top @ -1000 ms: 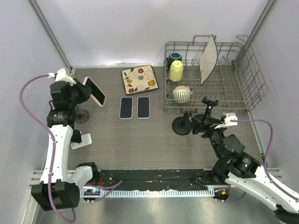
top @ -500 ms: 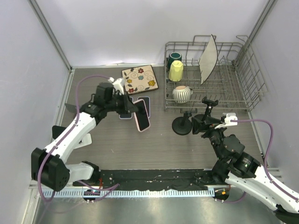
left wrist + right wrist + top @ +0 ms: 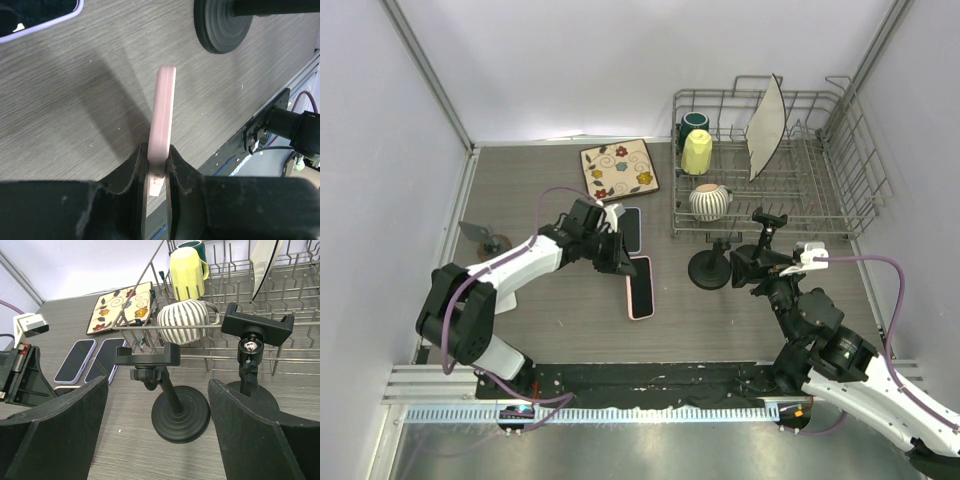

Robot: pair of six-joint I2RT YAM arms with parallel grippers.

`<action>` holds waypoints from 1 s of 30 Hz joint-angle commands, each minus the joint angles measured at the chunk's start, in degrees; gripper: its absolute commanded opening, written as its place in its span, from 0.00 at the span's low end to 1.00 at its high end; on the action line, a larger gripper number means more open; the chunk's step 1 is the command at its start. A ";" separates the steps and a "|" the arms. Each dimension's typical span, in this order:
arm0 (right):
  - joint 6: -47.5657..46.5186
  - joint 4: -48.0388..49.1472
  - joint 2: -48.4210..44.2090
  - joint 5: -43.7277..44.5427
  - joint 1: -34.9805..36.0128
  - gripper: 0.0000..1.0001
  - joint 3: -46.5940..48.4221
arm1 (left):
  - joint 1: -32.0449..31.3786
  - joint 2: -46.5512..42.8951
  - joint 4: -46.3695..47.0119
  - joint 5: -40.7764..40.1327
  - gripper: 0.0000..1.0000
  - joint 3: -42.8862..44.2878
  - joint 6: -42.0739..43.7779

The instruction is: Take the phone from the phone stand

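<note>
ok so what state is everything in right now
left pincer, shut on pink phone
pink phone, held edge-on, off any stand
right pincer, open, empty
near black stand, upright, cradle empty
far black stand, upright, cradle empty
lilac phone, flat on table
plate, upright in rack

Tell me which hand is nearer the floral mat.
Left. The left hand, gripping the pink phone, is just near-side of the floral mat; the right hand is farther off to its right, facing the black stands.
</note>
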 commanded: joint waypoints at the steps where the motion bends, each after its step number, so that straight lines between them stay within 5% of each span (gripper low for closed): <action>1: 0.05 1.90 0.17 0.38 -0.04 0.86 0.17 | -0.81 1.91 6.69 3.30 0.00 0.06 -2.25; 8: 0.05 1.82 0.18 0.29 -0.04 0.86 0.17 | -0.81 5.69 8.28 1.98 0.01 -1.00 -2.34; 30: 0.22 1.90 0.00 0.29 -0.04 0.86 -0.09 | -0.81 5.34 4.32 -5.66 0.46 -2.23 -2.08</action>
